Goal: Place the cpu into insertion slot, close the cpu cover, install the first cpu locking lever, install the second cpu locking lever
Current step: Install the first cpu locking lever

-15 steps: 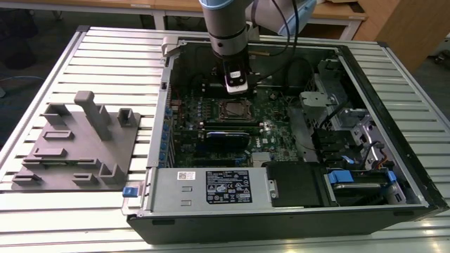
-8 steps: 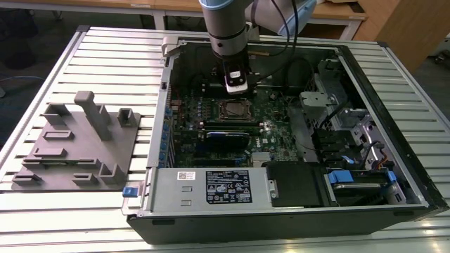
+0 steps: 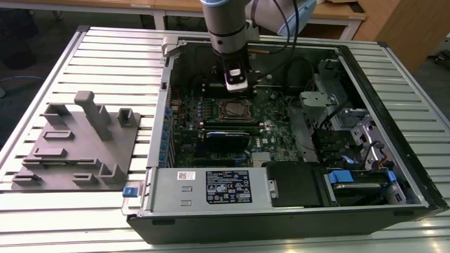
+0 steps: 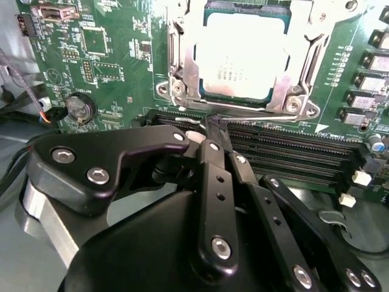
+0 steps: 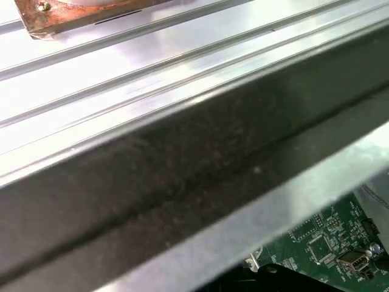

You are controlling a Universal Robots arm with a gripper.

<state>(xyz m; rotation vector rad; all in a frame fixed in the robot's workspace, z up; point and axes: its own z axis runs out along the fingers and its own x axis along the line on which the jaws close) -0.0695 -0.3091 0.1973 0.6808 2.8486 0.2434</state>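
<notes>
1. A slatted metal table (image 3: pixel 98 58) holds an open computer case (image 3: pixel 393 174) and, toward the exterior view's left, a grey plastic fixture (image 3: pixel 77 153) with upright posts.
2. Inside the case lies the green motherboard (image 3: pixel 281 132), also visible in the second wrist view (image 4: pixel 121 73) and as a corner in the first wrist view (image 5: pixel 322 243).
3. The robot arm (image 3: pixel 226 23) reaches down into the case from above, over the far part of the board.
4. In the first wrist view, the dark edge of the case wall (image 5: pixel 182 176) runs across in front of the table slats.
5. The gripper (image 4: pixel 209 131) hangs just above the black memory slots (image 4: pixel 285 152), beside the socket; in the exterior view it sits right behind the socket (image 3: pixel 236 87).
6. Its black fingers (image 4: pixel 213 152) are pressed together at the tips, with nothing seen between them.
7. The cpu cover (image 4: pixel 182 73) lies flat over the socket, framing the chip.
8. The cpu (image 4: pixel 240 58) sits in the slot inside the cover's opening, just beyond the fingertips and not touching them; in the exterior view it is the square at (image 3: pixel 234 109).
9. A thin wire lever (image 4: pixel 261 111) runs along the socket edge nearest the fingertips, right at them.
</notes>
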